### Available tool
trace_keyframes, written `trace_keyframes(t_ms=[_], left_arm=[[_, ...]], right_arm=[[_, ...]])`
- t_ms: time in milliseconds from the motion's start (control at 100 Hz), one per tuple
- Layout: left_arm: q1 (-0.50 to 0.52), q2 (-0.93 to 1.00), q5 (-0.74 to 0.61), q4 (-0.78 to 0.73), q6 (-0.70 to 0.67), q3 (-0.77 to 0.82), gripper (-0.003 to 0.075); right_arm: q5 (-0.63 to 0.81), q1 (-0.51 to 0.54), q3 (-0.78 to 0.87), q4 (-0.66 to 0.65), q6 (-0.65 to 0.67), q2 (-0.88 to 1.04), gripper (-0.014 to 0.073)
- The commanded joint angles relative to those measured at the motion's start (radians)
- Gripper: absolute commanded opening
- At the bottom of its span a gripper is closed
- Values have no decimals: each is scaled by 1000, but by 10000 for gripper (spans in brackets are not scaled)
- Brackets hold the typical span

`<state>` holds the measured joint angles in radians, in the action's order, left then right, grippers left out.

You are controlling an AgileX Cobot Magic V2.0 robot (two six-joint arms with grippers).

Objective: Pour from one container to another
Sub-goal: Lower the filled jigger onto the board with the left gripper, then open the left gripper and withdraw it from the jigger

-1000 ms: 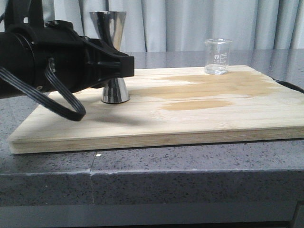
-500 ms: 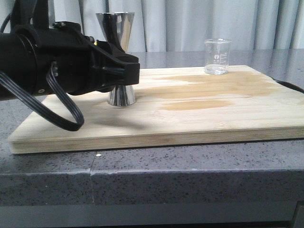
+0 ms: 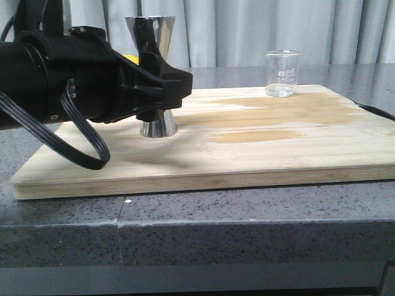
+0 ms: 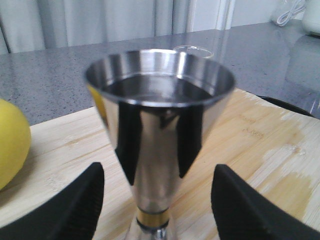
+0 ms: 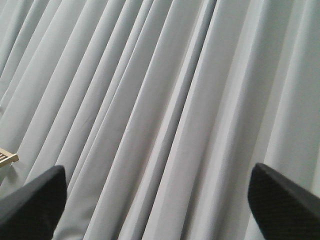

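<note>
**Front view: left arm reaching around the metal jigger**

Front view is showing, nearest the camera, the speckled grey surface (image 3: 185,234) carrying a pale wooden board (image 3: 247,154) with darker damp-looking patches. Over the board's left part, the left gripper (image 3: 162,83) is hanging level, its black fingers (image 3: 176,83) crossing in front of the jigger (image 3: 154,74) at its waist. The jigger is standing upright on the board, its base showing below the fingers and its cup above them.

From the left wrist, the fingers are standing wide apart, one on each side of the jigger's waist, with a gap on both sides, so they are not touching it. The thin gold band is sitting low between them. A yellow lemon (image 4: 10,140) is lying on the board just beside the jigger.

Farther back and well apart to the right, the glass beaker (image 3: 283,73) is standing upright near the board's far edge.

Right wrist view is showing the right gripper (image 5: 160,200) with its fingers spread wide, holding nothing, facing only a grey curtain (image 5: 160,100).
</note>
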<state>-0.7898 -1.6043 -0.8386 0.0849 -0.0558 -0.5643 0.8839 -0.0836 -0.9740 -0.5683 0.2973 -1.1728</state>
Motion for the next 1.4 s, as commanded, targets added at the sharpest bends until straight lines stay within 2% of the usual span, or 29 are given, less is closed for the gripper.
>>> trace_keyframes(t_ms=[0, 390, 710, 840, 970, 1080, 1270, 1390], left_arm=[[-3, 45, -81, -10, -2, -17, 456], [-4, 131, -2, -10, -2, 21, 456], [-4, 182, 4, -10, -2, 91, 456], [-4, 256, 26, -6, -2, 142, 456], [-4, 395, 61, 44, 6, 195, 456], [-4, 544, 115, 112, 130, 204, 454], [-2, 828, 123, 398, 454, 180, 445], [-2, 1016, 121, 540, 649, 172, 401]], right_arm=[[46, 5, -34, 26, -6, 28, 664], [42, 5, -34, 26, -6, 28, 664], [42, 5, -34, 26, -6, 28, 664], [28, 5, -34, 26, -6, 29, 664], [-66, 5, -34, 26, -6, 35, 664], [-212, 12, -34, 27, -6, 60, 664], [-428, 56, -34, 27, -6, 152, 664], [-594, 56, -34, 27, -6, 258, 640]])
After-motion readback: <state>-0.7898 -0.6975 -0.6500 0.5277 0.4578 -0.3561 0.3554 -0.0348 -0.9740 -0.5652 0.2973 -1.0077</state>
